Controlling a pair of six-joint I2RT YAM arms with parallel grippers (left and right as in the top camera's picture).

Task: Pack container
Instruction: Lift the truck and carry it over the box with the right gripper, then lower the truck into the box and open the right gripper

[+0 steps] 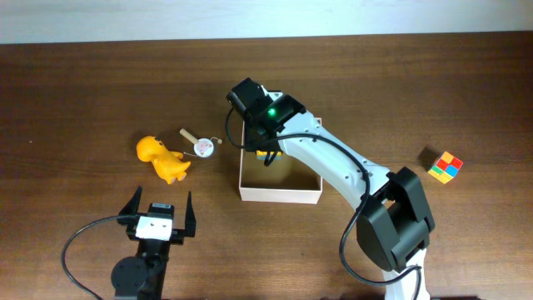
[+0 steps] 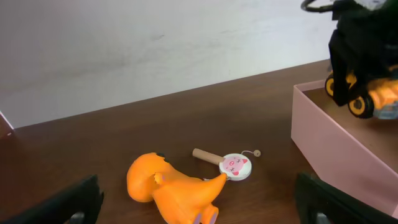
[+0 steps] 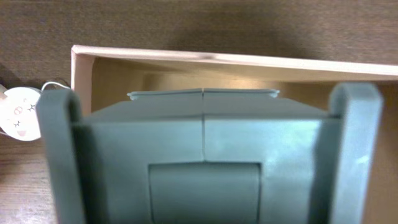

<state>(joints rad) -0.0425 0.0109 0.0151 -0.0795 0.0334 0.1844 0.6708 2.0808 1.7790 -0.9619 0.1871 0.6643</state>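
Left gripper (image 1: pixel 161 208) splayed wide — right gripper (image 1: pixel 265 150) held far forward, seemingly clamping a toy (image 2: pixel 359 104).

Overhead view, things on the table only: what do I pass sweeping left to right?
orange toy → small drum on a stick → container → colored cube. The toy truck hangs over the container, so it is left out.

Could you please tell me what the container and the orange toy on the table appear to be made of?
The container looks like cardboard: matte tan inside, white outer walls, crisp straight edges. The orange toy animal looks like moulded plastic or rubber: smooth, slightly glossy, rounded.
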